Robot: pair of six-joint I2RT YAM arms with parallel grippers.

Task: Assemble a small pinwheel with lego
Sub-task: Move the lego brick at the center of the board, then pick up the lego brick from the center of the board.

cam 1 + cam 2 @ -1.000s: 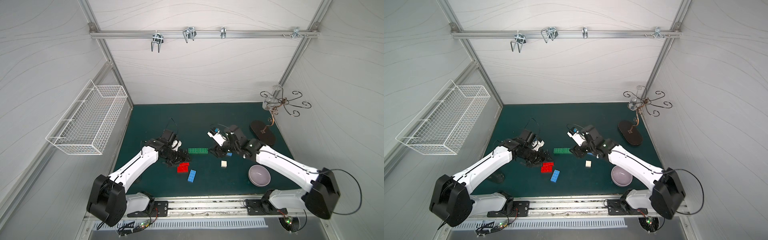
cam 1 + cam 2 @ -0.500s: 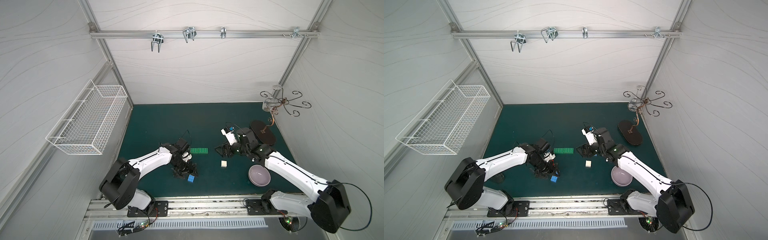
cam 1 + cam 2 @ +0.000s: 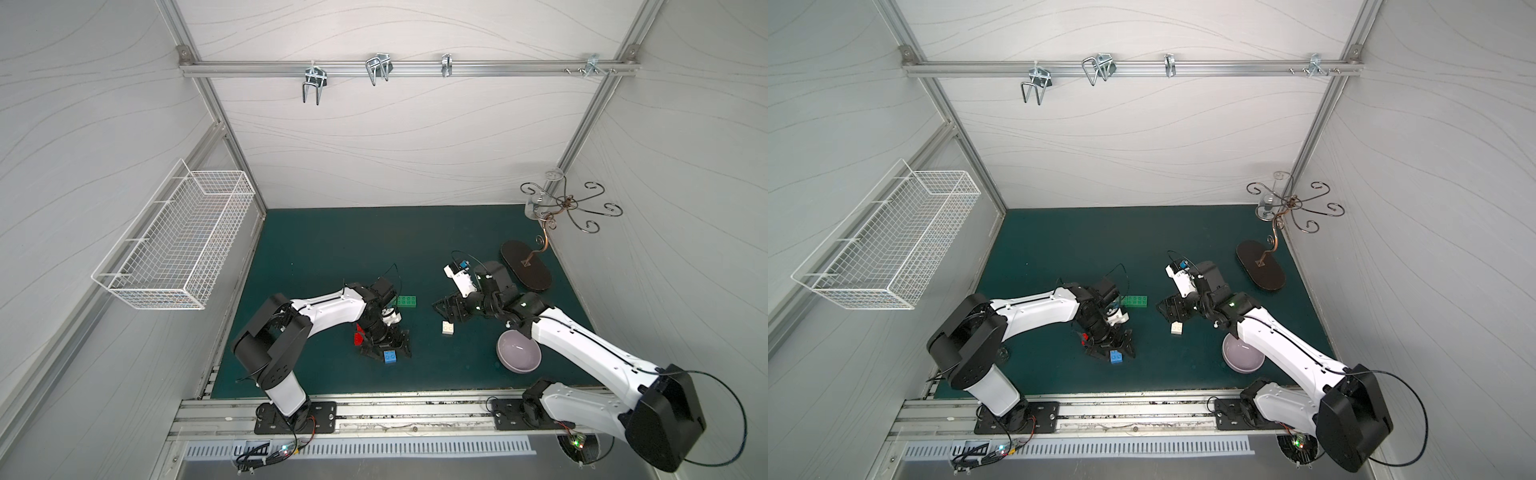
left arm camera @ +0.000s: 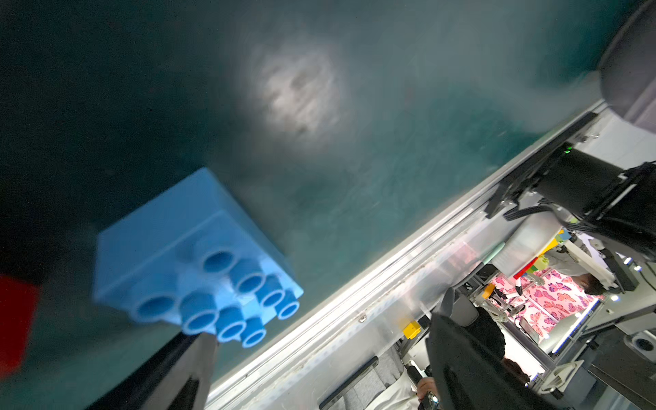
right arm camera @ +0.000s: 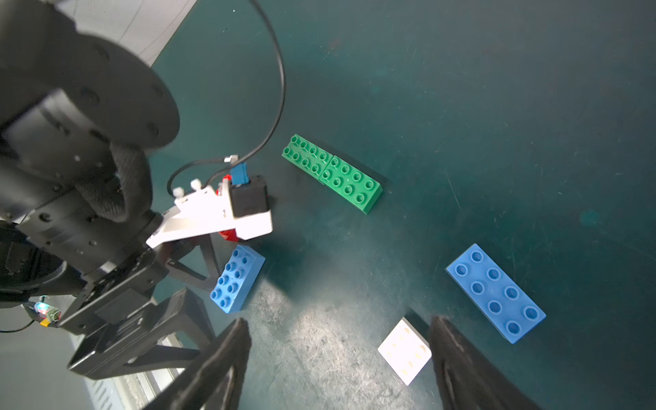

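The lego is lying in loose pieces on the dark green tabletop [image 3: 332,249]. The left tool [image 3: 387,348] is being held low over the near middle of the tabletop with its jaws spread wide, and a blue brick [image 3: 390,358] is being straddled by them. In the left wrist view this brick is being shown close up and blurred, with one black finger [image 4: 184,369] just beside its end. Whether the two are touching cannot be told. A red piece [image 3: 357,334] is lying just beside the left tool and is being largely hidden by the left arm [image 3: 328,309].

Two green bricks [image 5: 332,172], set end to end as one strip, are lying farther back between the arms. In both top views one end of the strip is being covered by the left wrist.

The right tool [image 5: 339,321] is being held with its jaws standing wide, nothing being gripped. A white square brick [image 5: 404,349] is lying flat between them, just beside one finger and well apart from its opposite. A second blue brick [image 5: 495,293] is lying studs up outside the jaws, near the white one. It is being shown only in the right wrist view.

A lilac bowl [image 3: 517,357] is standing near the front edge, partly overlapped by the right arm [image 3: 582,345]. A hook stand [image 3: 528,272] is standing at the back right corner.
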